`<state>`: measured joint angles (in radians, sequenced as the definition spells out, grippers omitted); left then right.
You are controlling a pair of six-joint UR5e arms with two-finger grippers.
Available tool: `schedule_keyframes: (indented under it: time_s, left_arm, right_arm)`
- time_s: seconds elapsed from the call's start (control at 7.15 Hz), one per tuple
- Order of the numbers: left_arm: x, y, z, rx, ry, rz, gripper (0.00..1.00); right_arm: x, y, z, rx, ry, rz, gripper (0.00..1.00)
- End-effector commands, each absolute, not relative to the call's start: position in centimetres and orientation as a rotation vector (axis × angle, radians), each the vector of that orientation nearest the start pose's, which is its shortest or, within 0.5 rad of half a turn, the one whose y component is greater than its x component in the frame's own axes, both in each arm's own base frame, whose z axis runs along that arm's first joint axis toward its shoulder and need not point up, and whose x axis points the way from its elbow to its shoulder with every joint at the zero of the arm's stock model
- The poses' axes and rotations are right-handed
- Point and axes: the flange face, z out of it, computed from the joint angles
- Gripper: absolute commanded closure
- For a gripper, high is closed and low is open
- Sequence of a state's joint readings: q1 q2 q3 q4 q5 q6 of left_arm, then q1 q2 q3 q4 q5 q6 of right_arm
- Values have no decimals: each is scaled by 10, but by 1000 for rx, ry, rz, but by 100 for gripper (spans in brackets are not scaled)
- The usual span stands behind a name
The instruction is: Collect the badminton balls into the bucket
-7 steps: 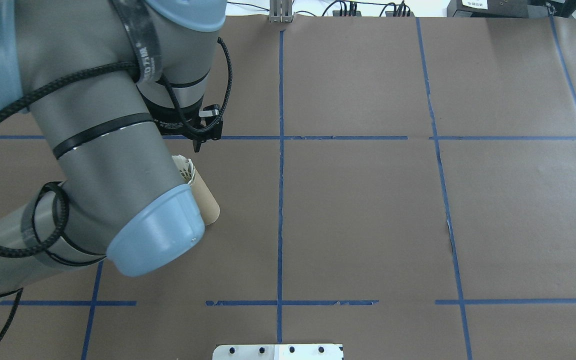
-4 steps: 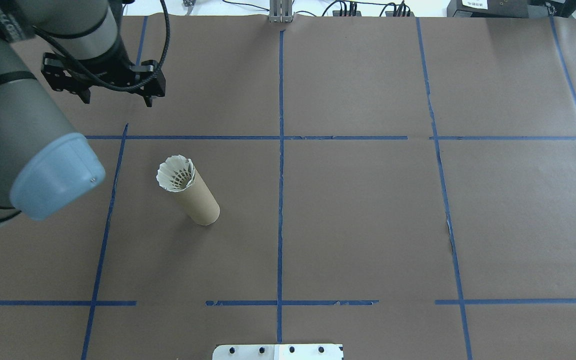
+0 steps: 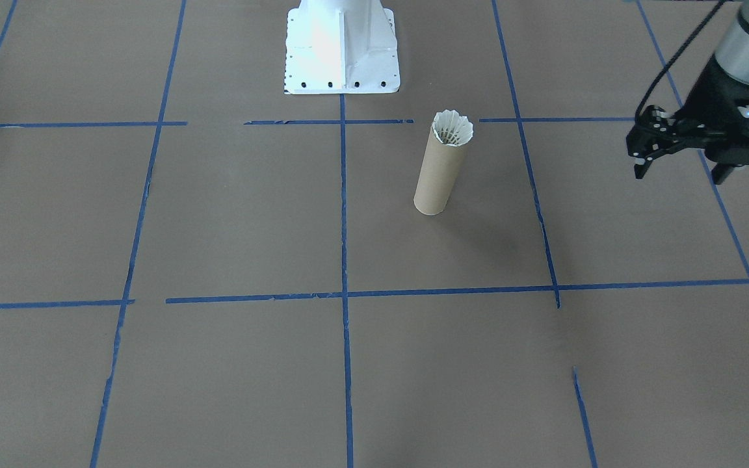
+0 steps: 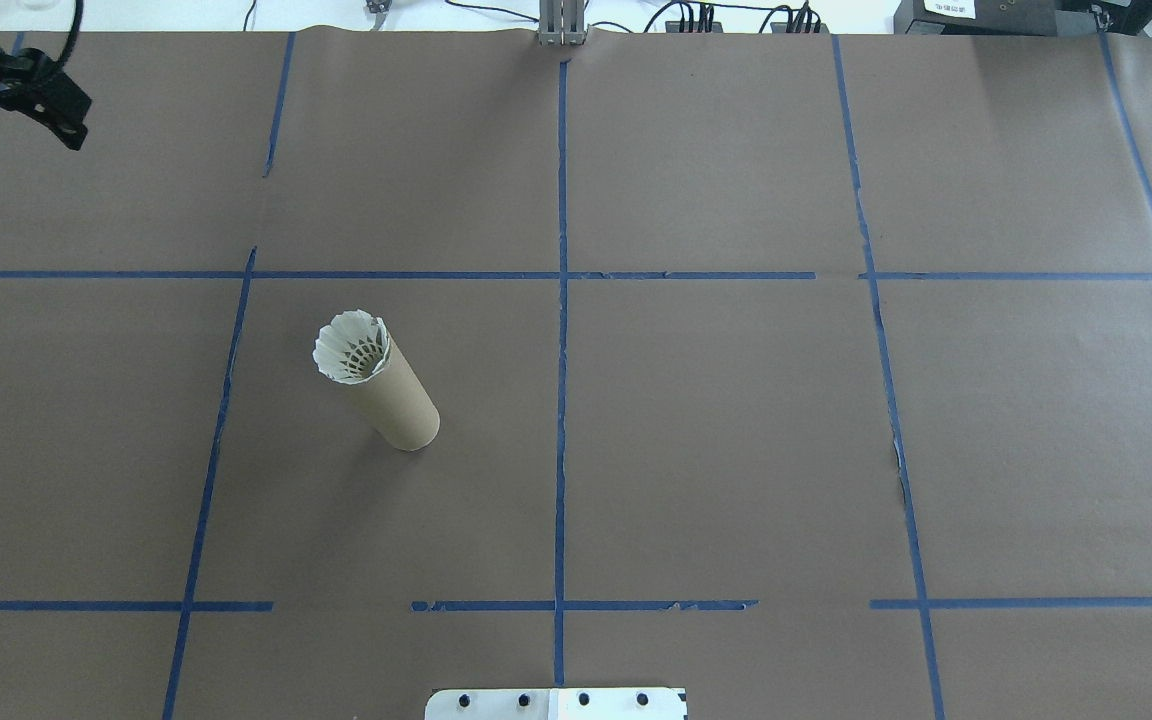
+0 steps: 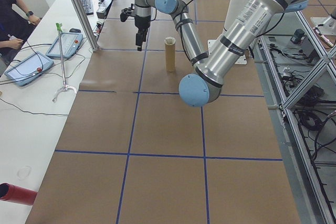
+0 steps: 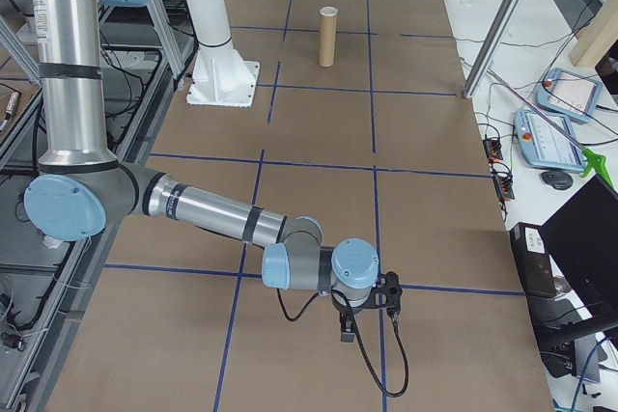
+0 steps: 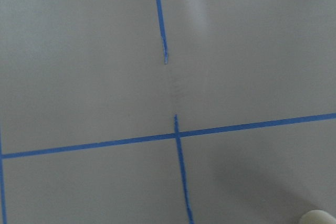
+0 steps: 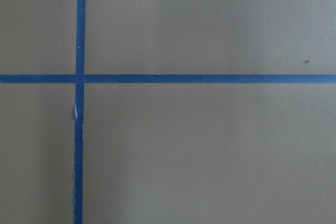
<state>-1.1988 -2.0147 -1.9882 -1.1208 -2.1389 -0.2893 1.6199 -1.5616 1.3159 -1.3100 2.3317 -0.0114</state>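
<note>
Across the brown paper-covered table (image 4: 716, 420), with its grid of blue tape lines (image 4: 562, 300), you have nothing loose left to pick up, as far as these views reach; no shuttlecock lies on the paper in either the overhead or the front-facing picture.

Well apart from your left gripper (image 3: 680, 159), toward the robot's white base (image 3: 341, 49), the bucket (image 3: 438, 172) stands upright; it is a plain brown tube, alone in its square of the grid.

Seated in its mouth is a badminton ball (image 3: 452, 129), feather skirt up and flaring just over the rim; whether others sit beneath it you cannot tell.

Your left gripper hangs above the paper near the table's far-left corner, its fingers spread apart and holding nothing; its wrist camera shows only paper, tape, a pale edge at one corner and part of the bucket at another.

Your right gripper (image 6: 367, 311) shows only in the right-side view, low over the paper far from the bucket; whether its fingers are apart or together you cannot tell.

On this evidence you may judge the collecting finished, or nearly so; what remains is at most parking the arms.
</note>
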Motion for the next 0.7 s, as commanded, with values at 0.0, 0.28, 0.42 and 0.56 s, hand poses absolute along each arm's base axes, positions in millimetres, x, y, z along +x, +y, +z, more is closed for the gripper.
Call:
schedule_keyframes:
  time_s: [0.0,0.28,0.42,0.56]
  left_arm:
    - [64,-541,419,180,758,219,0]
    - [-22,-515,554,131,818,129,0]
    - [-54,-503,587,113,812,102,0]
    - [-62,-487,617,35,809,52,0]
  right_arm:
    - [88,-481,754,36,-760,31,0]
    - [88,-481,753,37,-760,31,0]
    - [88,-481,753,38,-760,29,0]
    - [88,-481,754,36,-760,31,0]
